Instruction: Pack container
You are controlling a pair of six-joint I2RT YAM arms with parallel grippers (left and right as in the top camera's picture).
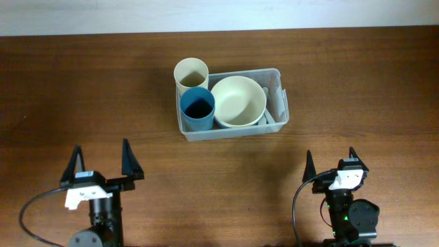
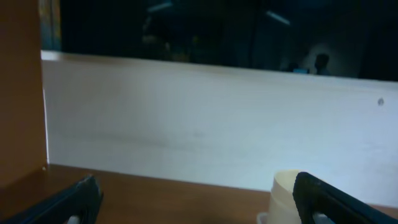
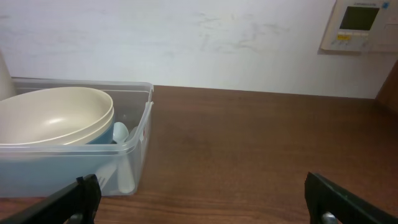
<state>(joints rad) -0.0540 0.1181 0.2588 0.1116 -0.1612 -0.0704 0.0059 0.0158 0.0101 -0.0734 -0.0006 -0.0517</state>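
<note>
Sitting at the table's [image 1: 82, 89] far centre, clear translucent rectangular container [image 1: 236, 132] with rounded corners and rim, holding cream bowl [image 1: 238, 101], blue cup [image 1: 197, 110], cream cup [image 1: 191, 77], left gripper [image 1: 101, 145] and right gripper [image 1: 330, 152] both spread wide, empty, well apart from it.

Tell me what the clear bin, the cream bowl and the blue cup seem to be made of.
The clear rectangular plastic bin looks like thin translucent plastic, since its contents show through the walls. The wide cream bowl is smooth and slightly glossy with a soft highlight. It is probably plastic or melamine, though ceramic can't be excluded. The round blue cup is opaque and matte, likely plastic.
</note>
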